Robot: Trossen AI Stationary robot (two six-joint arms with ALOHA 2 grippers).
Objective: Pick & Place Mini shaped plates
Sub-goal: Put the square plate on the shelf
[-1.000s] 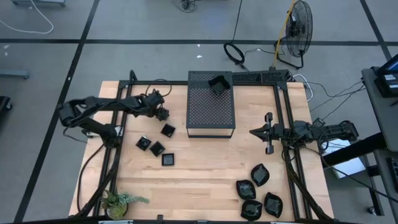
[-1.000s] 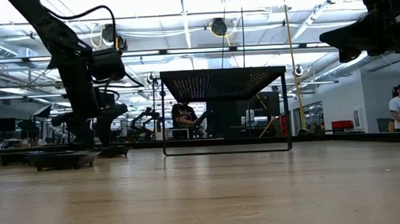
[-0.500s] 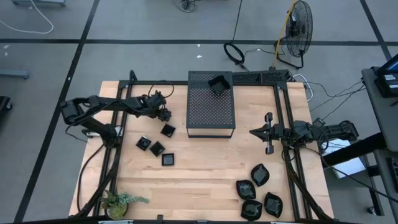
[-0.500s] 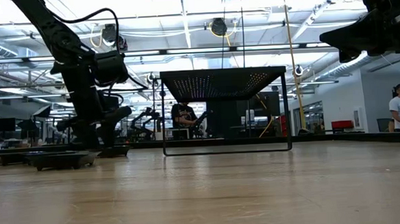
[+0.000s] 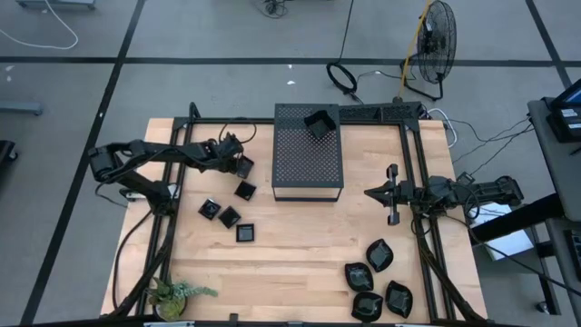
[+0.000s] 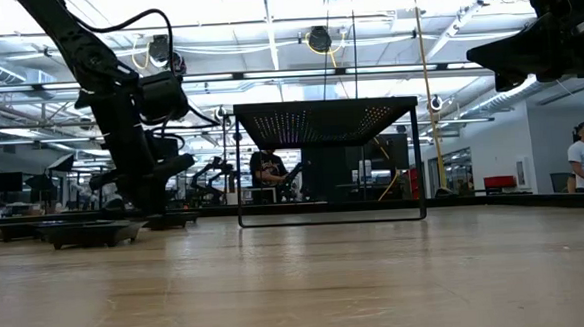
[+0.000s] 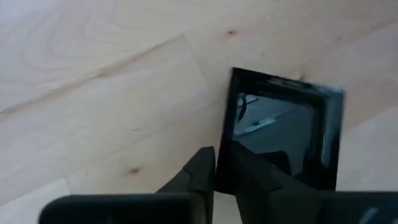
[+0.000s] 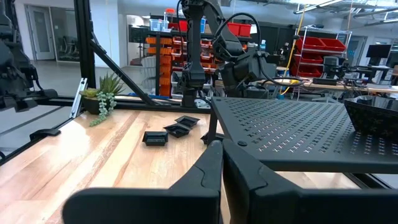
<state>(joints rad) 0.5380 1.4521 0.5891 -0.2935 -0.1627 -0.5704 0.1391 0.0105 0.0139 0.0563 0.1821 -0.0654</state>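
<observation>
Several mini shaped plates lie on the wooden table: square ones [image 5: 229,217] at the left, leaf-shaped ones [image 5: 379,256] at the near right. One more [image 5: 318,123] rests on the black perforated box [image 5: 308,159]. My left gripper [image 5: 238,164] is just left of the box, shut on a square plate [image 7: 280,134]. My right gripper [image 5: 392,193] hangs shut above the table's right side, touching nothing. My left gripper pinches one side wall [image 7: 224,146] of the square plate, with one finger [image 7: 200,177] outside it and the other [image 7: 255,177] inside the dish. The fingers come from above, pointing down. Whether the plate is off the table I cannot tell.
A small green plant [image 5: 172,295] stands at the table's near left corner. A black frame [image 5: 413,163] runs along the table's sides. There is bare wood [image 5: 300,236] between the two groups of plates. A person [image 6: 582,163] stands in the room beyond.
My left gripper has shut on the square plate's wall; its fingers stood wide apart a second ago. It has also shifted slightly toward the box. The right arm has kept still.
</observation>
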